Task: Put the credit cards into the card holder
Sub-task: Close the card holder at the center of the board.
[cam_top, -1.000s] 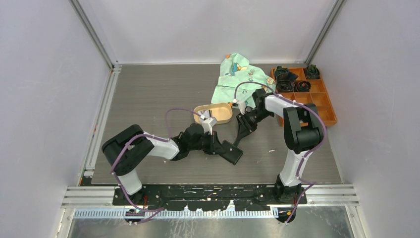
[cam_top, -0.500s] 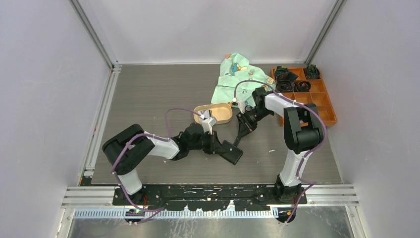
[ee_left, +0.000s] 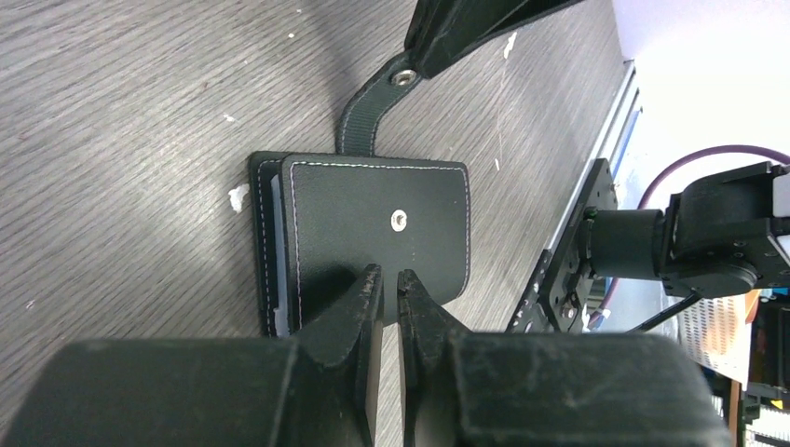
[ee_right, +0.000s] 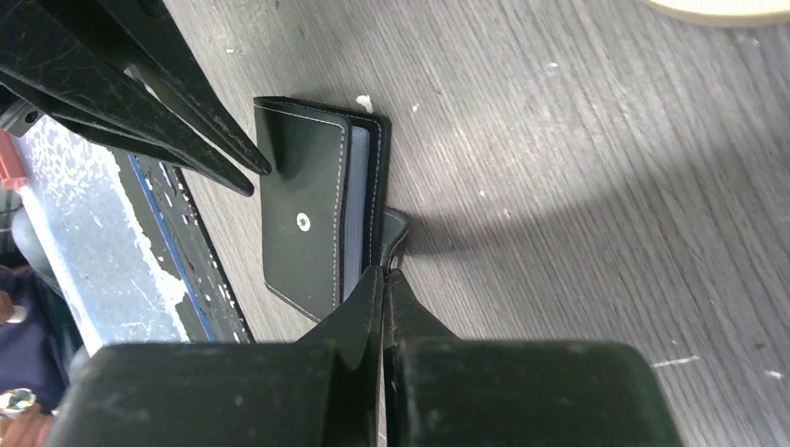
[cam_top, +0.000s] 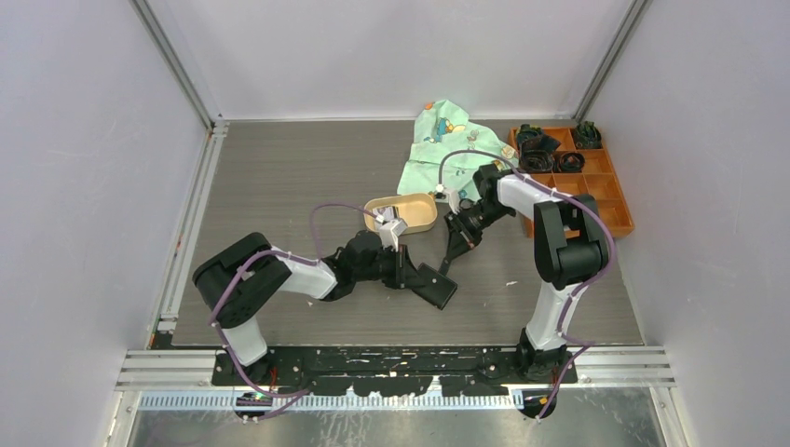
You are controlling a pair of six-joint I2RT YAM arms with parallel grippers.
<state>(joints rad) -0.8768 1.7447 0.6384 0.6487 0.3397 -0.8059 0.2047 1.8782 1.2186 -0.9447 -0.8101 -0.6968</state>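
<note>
Far-left part of tabletop (cam_top: 279, 177) bare: widest passage. Orange box (cam_top: 610, 182) fills far-right corner; green cloth (cam_top: 449, 147) heaped at far edge just beside it. Tan tray (cam_top: 421, 222) mid-tabletop, close behind both arms. Card holder (ee_left: 377, 223) hemmed in: left tool (ee_left: 387, 279), jaws nearly together, tips on cover; right tool (ee_right: 383, 277), closed, at snap tab (ee_left: 359, 121). Bare strip along near edge, toward near-right corner.

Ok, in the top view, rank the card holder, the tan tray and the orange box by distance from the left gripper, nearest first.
1. card holder, right at the left gripper.
2. tan tray, just behind it.
3. orange box, far right rear.
</note>
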